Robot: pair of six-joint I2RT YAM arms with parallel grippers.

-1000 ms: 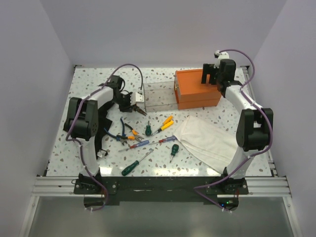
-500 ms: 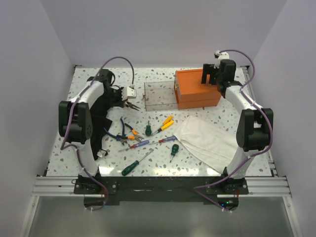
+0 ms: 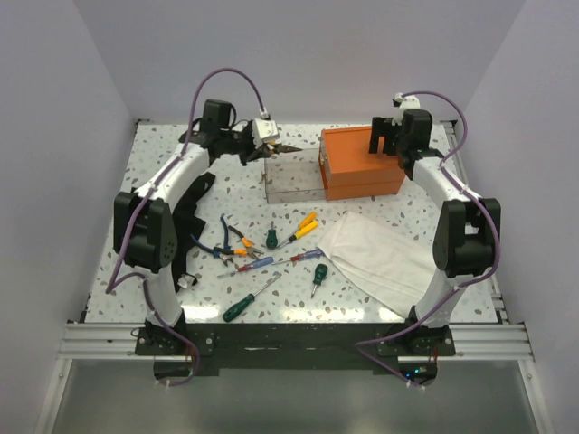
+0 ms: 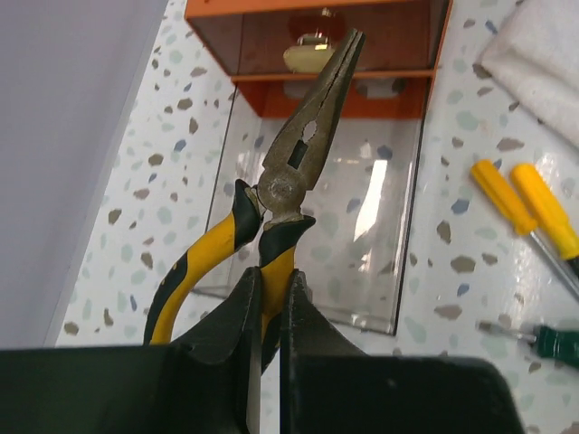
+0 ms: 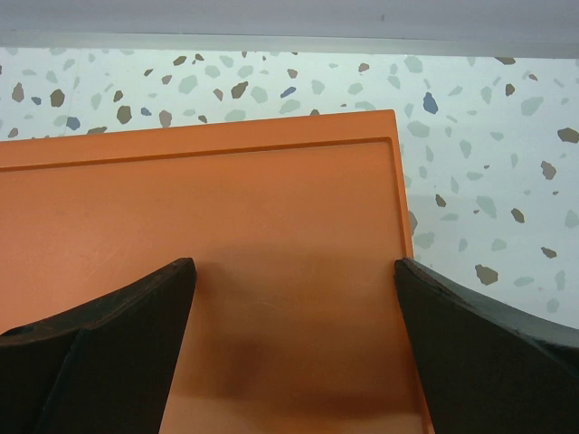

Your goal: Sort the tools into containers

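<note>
The orange box [image 3: 362, 163] stands at the back right with a clear drawer [image 3: 291, 176] pulled out to its left. My left gripper [image 3: 270, 145] is shut on one yellow-and-black handle of long-nose pliers [image 4: 298, 163], held in the air above the drawer [image 4: 317, 199], nose toward the box's open face [image 4: 312, 36]. My right gripper [image 3: 387, 137] is open, fingers [image 5: 109, 316] spread over the box's top [image 5: 271, 235]. Loose tools lie on the table: blue pliers [image 3: 228, 237], yellow screwdrivers [image 3: 301, 226], green screwdrivers [image 3: 242, 306].
A white cloth [image 3: 380, 258] lies front right. A black fabric piece [image 3: 185, 231] lies along the left side under my left arm. Grey walls close in the table on three sides.
My left gripper has lifted the pliers from the table at the left and carried them up and right, over the pulled-out drawer. The right arm has not moved.
</note>
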